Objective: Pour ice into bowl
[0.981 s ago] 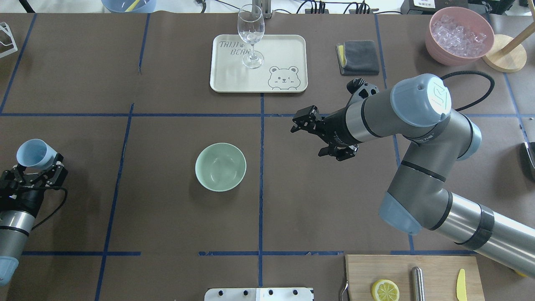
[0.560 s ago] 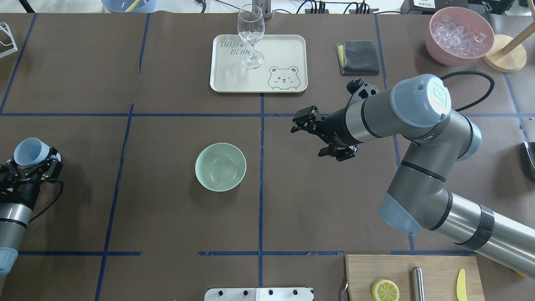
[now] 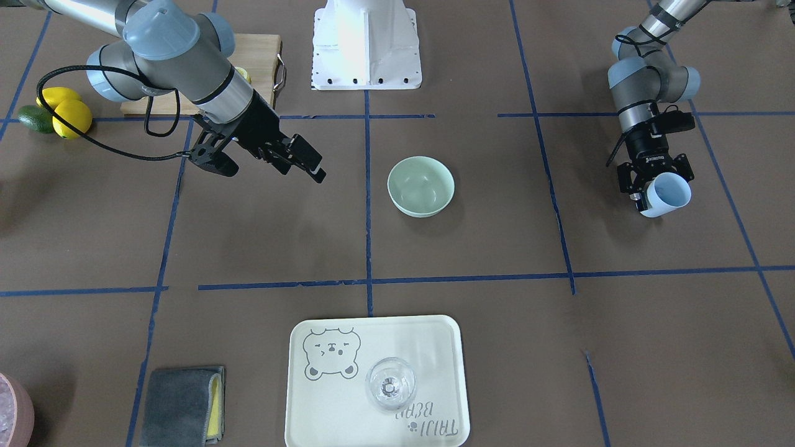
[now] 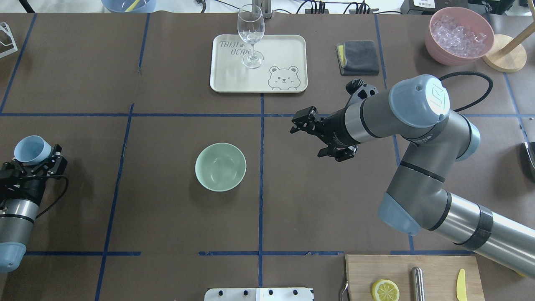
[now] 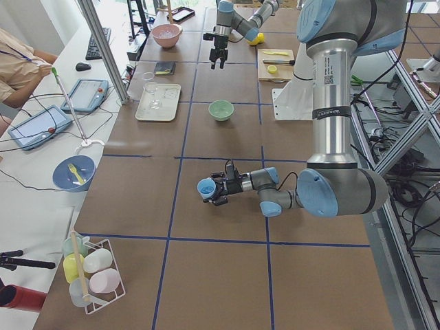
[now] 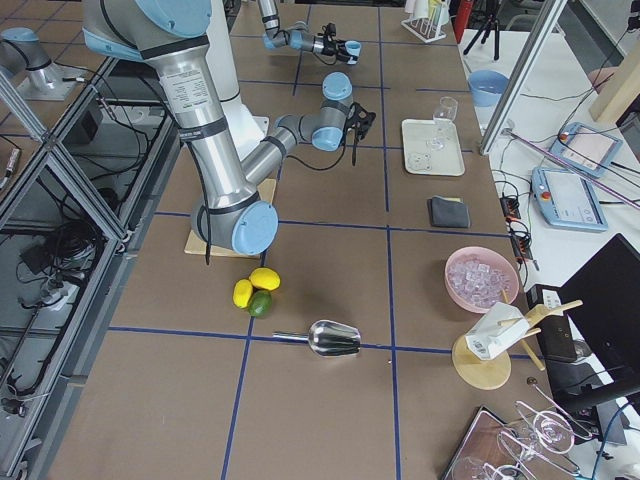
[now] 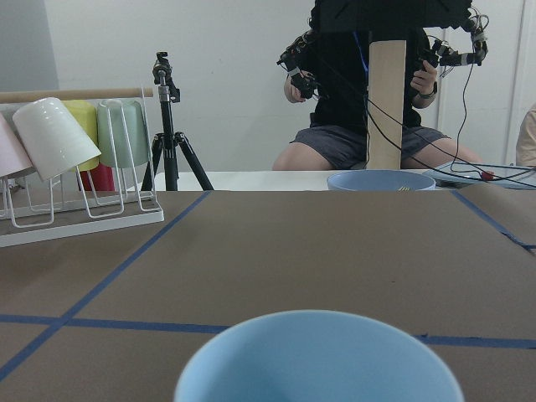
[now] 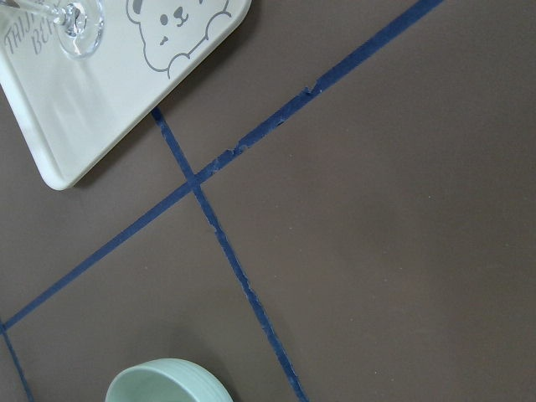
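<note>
The mint-green bowl (image 4: 220,167) stands near the table's middle and looks empty; it also shows in the front view (image 3: 421,185) and at the bottom of the right wrist view (image 8: 167,383). My left gripper (image 4: 34,159) is at the far left edge, open around a light blue cup (image 4: 30,149), far left of the bowl. The cup stands upright on the table (image 3: 667,194). Its rim fills the bottom of the left wrist view (image 7: 318,360). No ice cubes show in it. My right gripper (image 4: 308,140) is open and empty, hovering right of the bowl.
A cream bear tray (image 4: 284,46) with a wine glass (image 4: 250,35) lies at the back. A grey cloth (image 4: 358,57) and a pink bowl of ice (image 4: 459,35) are back right. A cutting board (image 4: 434,271) with a lemon slice is front right.
My left gripper has shifted the blue cup slightly left and away from me, with the cup staying upright. The right arm has barely moved.
</note>
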`<state>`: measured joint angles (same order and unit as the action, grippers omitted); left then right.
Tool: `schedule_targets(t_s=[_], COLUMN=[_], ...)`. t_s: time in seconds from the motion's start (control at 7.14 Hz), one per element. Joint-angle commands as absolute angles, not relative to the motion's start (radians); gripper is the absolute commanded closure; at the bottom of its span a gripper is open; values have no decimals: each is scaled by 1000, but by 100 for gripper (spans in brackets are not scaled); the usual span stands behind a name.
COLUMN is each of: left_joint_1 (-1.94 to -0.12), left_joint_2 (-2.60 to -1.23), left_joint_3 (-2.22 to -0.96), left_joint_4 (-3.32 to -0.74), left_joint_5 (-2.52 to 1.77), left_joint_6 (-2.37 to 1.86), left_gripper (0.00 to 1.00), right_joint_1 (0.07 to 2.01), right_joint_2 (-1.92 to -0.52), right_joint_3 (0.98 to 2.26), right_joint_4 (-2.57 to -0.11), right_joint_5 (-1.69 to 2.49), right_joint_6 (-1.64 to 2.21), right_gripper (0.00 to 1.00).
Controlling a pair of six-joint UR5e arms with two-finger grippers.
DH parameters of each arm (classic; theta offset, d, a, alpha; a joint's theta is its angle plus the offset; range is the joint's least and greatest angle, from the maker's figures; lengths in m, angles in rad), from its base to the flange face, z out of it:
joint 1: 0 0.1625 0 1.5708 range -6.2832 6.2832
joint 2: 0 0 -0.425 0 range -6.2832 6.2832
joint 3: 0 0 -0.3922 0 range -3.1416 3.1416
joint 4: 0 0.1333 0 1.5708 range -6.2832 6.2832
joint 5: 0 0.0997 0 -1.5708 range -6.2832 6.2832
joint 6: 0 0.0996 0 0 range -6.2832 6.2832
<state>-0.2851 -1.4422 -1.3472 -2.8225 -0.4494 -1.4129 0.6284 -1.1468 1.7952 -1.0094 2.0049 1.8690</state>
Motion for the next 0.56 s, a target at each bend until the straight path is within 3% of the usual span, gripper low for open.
schedule_targets(t_s=[0.0,0.14,0.28,0.42], left_joint_1=[-290,-305,-323,-330], left_joint_2=[-1445,-1445,-1447,-1444], left_joint_3=[-1338,-1339,-1348,-1357], left_joint_4=[-2823,-2832,-2868,-2987], left_joint_5=[-451,-472,-498,-521], left_joint_6=[-1413,-1329,-1242,-1139], left_gripper=[41,88,100,100], right_joint_1=[627,627,627,626], right_joint_2=[-1147,-1147,-1146,-1144], right_joint_3=[1793,1792,1792,1792], right_joint_4=[-1009,-1009,-1009,-1009], right_joint_5=[2005,2005,2005,2005], right_joint_6=[1868,1868,1868,1870], right_gripper=[0,0,0,0])
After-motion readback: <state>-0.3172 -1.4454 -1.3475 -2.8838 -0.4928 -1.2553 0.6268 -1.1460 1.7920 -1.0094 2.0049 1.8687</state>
